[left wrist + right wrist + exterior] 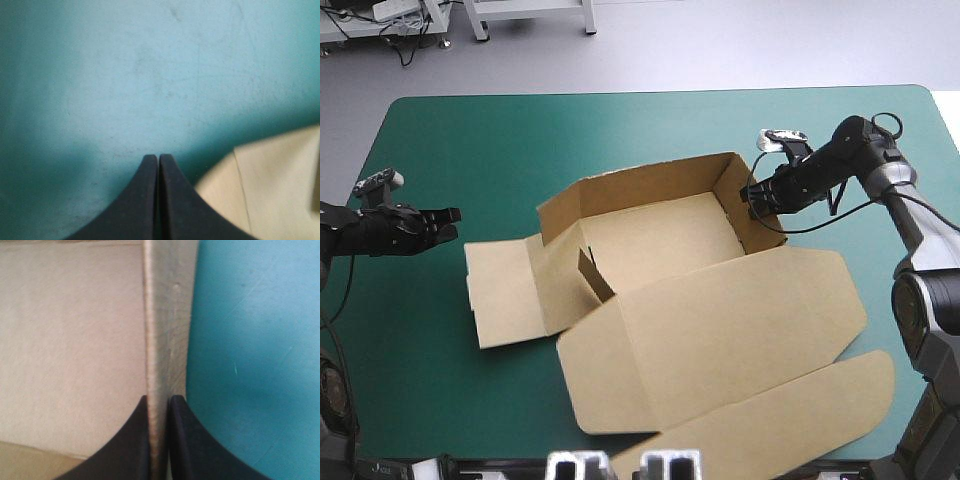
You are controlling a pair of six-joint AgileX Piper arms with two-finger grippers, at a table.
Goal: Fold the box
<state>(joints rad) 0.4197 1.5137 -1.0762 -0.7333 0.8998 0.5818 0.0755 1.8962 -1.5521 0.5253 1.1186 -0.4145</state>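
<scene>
Teal-green cover (620, 130), right gripper (758, 203) clamped on box (720, 320) wall, left gripper (448, 223) closed nearby

Right claw (760, 203) — on box (665, 238) wall

Left gripper (158, 165): black fingers pressed together in one pointed arch, nothing between them. Teal-green cover (125, 85) ahead. Brown box (270, 185) flap lying flat just beside the fingers.
</scene>
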